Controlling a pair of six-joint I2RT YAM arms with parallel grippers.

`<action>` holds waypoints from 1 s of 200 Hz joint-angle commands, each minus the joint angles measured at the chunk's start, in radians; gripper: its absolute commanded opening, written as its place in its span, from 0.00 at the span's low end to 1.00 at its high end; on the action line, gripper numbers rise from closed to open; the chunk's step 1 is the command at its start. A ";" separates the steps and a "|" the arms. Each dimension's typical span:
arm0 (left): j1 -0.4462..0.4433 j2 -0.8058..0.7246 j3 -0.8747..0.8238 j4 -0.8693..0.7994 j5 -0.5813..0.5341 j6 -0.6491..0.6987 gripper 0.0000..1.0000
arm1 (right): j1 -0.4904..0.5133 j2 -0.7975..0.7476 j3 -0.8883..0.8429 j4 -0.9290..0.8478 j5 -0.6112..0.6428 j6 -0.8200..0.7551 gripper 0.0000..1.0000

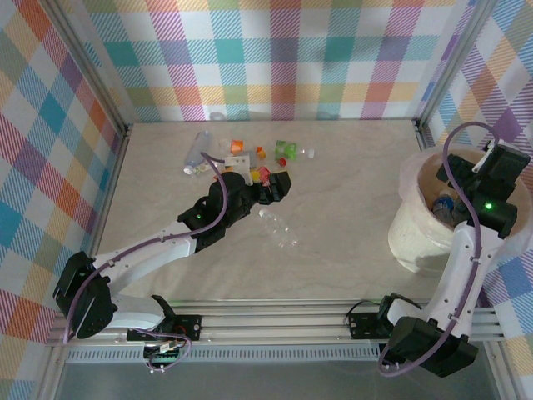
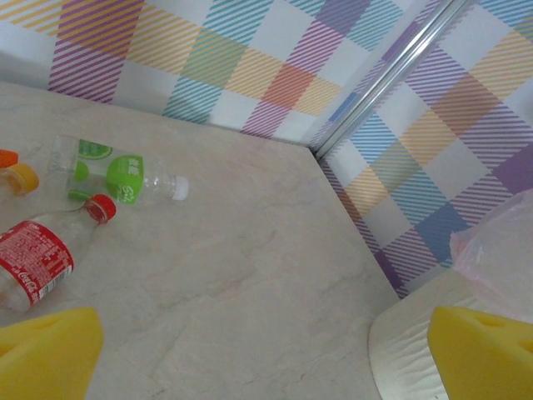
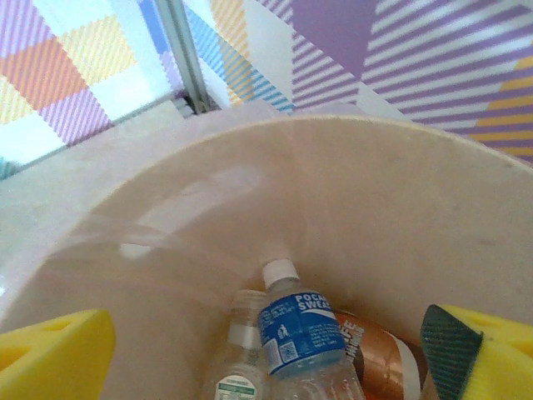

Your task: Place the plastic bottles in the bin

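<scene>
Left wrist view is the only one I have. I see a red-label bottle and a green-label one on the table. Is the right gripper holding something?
Observer: No, the right gripper is open over the bin, holding nothing.
Operator: Are there bottles in the bin?
Observer: Yes, two show; one is a blue-label bottle.
Operator: Is any bottle nearby that I miss?
Observer: A clear bottle lies on the table, just on the near side of the left gripper.

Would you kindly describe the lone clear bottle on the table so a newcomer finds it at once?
From the cream bin on the right, look left across the table. The clear bottle lies on its side just nearer than the left claw. Unlike the colourful bottles near the far wall, it looks colourless and lies alone.
</scene>
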 commanded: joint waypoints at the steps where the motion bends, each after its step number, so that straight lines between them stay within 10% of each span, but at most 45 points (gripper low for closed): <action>1: 0.015 -0.020 -0.009 0.013 -0.032 -0.026 1.00 | -0.006 -0.037 -0.022 0.055 -0.100 0.024 1.00; 84: 0.042 0.013 0.012 -0.071 -0.064 -0.098 1.00 | 0.054 -0.119 -0.075 0.215 -0.598 0.199 1.00; 200: 0.150 0.014 0.038 -0.287 -0.127 -0.195 1.00 | 0.506 -0.080 -0.149 0.405 -0.627 0.257 1.00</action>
